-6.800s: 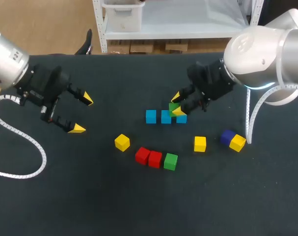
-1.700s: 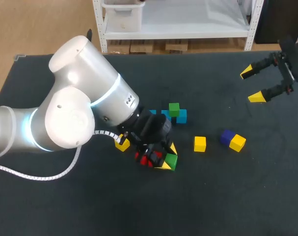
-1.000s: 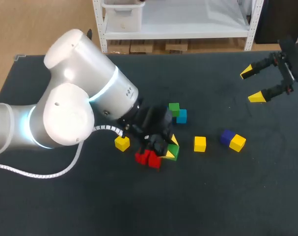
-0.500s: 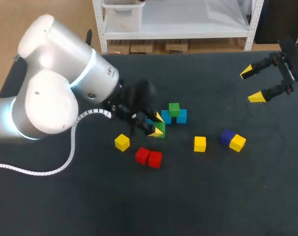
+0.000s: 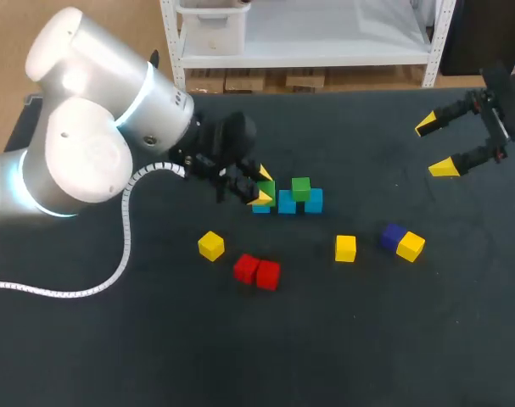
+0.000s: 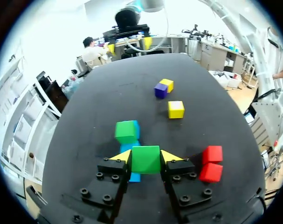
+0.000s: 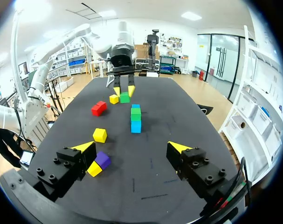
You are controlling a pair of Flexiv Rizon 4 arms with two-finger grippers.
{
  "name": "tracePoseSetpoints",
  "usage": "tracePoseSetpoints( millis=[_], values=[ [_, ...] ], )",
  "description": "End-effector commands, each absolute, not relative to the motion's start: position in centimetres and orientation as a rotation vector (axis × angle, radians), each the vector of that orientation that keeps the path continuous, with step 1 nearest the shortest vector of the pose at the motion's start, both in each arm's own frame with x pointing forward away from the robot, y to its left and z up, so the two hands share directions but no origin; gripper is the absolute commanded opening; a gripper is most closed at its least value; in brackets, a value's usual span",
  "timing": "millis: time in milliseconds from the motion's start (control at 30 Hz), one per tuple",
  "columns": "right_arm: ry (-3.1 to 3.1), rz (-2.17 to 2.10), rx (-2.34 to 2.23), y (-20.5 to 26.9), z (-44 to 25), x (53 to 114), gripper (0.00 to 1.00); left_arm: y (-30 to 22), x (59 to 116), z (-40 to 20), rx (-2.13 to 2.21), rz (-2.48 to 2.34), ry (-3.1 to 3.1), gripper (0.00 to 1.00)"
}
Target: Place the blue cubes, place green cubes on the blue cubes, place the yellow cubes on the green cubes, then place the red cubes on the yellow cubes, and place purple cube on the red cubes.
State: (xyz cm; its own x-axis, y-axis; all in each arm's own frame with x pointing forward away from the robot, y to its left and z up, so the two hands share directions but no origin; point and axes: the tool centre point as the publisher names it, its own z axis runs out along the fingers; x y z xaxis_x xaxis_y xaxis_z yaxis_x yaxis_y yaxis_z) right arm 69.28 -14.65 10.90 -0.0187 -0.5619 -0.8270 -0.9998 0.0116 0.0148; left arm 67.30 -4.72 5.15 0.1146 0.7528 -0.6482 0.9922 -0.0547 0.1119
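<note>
Black tabletop [image 5: 113,356], left gripper [image 5: 262,186] pinching 1 green cube [image 6: 146,159] above blue cubes [image 5: 287,203], right gripper [image 5: 435,146] spread wide

The left arm [image 5: 96,127] is stretching in toward the middle, its left claw [image 5: 261,186] pinching a green cube [image 6: 146,162] between both yellow tips. The right claw [image 5: 435,146] is hovering well apart, fingers spread wide.
</note>
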Motion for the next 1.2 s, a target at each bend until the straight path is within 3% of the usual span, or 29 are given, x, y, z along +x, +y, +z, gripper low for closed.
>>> tracePoseSetpoints(
  millis=[33, 1200],
  values=[
    [1.65, 0.874, -1.62, -14.6, 10.9, 69.3, 1.0, -4.8, 68.5, 4.3, 1.865, -0.595, 1.684, 0.0],
    [1.65, 0.874, -1.62, -14.6, 10.9, 69.3, 1.0, -6.3, 71.2, 3.0, 1.916, -0.626, 1.638, 0.0]
  ],
)
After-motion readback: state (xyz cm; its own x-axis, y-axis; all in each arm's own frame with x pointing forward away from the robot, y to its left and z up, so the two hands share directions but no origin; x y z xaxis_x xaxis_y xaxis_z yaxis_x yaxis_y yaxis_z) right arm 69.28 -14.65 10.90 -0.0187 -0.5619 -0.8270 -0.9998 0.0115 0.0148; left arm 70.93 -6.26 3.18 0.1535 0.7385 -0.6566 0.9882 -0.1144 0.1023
